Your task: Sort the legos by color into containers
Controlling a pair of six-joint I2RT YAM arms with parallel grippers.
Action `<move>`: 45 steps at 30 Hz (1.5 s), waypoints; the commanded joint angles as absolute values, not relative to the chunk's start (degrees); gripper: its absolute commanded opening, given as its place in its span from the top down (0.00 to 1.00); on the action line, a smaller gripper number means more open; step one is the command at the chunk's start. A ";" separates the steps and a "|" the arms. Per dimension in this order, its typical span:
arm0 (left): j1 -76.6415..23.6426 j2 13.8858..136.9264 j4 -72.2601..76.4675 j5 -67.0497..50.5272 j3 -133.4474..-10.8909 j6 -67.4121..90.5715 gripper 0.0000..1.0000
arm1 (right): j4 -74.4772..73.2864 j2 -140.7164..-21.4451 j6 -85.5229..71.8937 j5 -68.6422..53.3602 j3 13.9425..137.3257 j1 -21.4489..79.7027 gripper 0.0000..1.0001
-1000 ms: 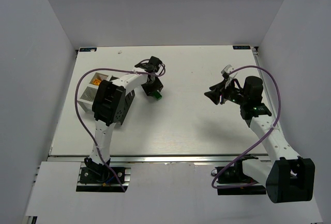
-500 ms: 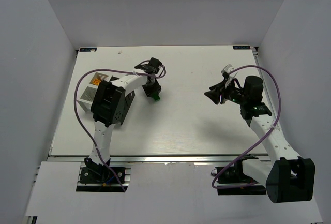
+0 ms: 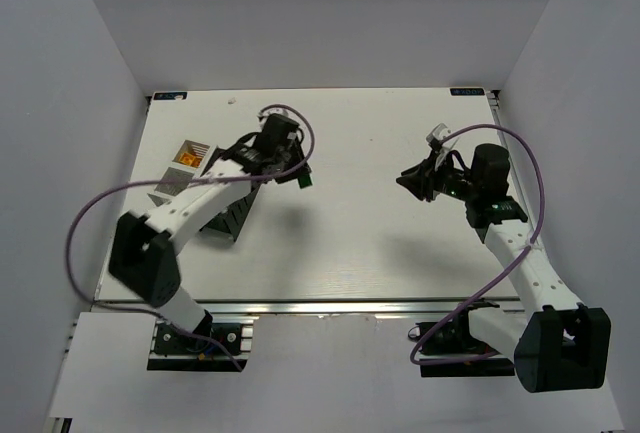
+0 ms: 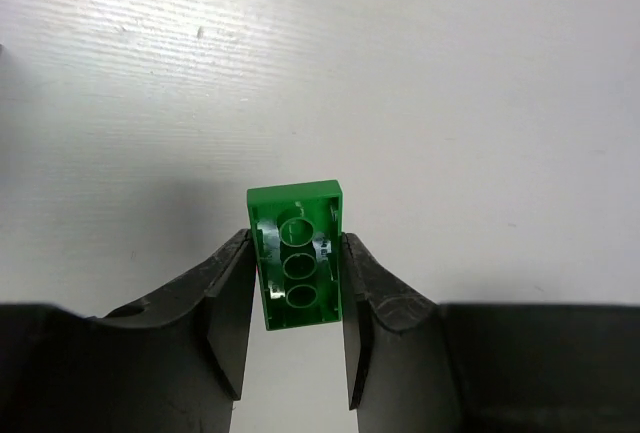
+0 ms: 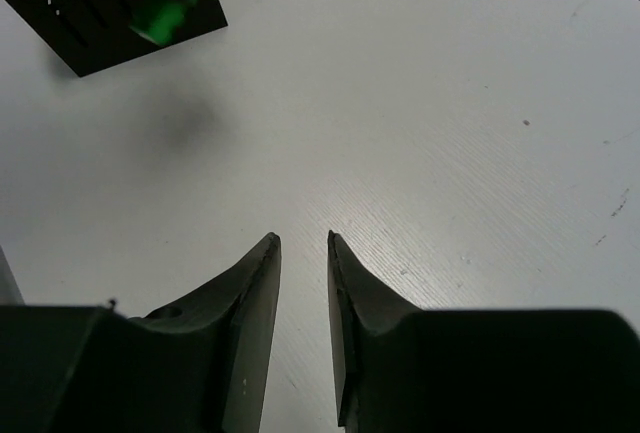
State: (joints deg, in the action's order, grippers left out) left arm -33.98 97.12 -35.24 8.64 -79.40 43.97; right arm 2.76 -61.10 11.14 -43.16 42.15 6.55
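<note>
- left pincer (image 4: 295, 245) clenched on a small green studded plastic brick (image 4: 298, 258), at 3 o'clock from the black slotted bin (image 3: 232, 219).
- right pincer (image 5: 303, 241) slightly parted, empty.
- orange pieces lie in the white square bin (image 3: 186, 159); no loose bricks visible on the bench (image 3: 380, 243), so probably nearly finished.

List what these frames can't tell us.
- Top view: left arm covers most of the containers; contents unreadable beyond one orange patch.
- Left wrist: green lego shows its underside only; studs face away.
- Right wrist: black bin cut by the top edge; green blur before it unidentifiable.
</note>
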 commanded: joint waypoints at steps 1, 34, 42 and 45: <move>-33.31 81.88 -29.00 10.62 -72.70 43.15 0.94 | 1.06 -59.94 12.74 -44.74 44.65 7.21 0.69; -14.77 66.71 -34.99 33.22 -55.11 33.84 0.83 | -3.87 -61.08 16.35 -42.10 46.32 13.36 0.63; -14.77 67.24 -35.59 32.96 -55.46 35.24 0.31 | -4.83 -60.82 17.05 -41.57 47.20 13.45 0.55; -14.76 65.66 -36.47 31.74 -56.86 35.68 0.22 | -6.50 -60.47 18.19 -41.05 47.81 13.45 0.45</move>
State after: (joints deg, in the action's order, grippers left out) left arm -15.09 67.92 -36.01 31.68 -55.11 35.00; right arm -5.08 -61.23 16.38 -41.54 44.80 13.17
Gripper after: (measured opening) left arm 0.764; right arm 0.531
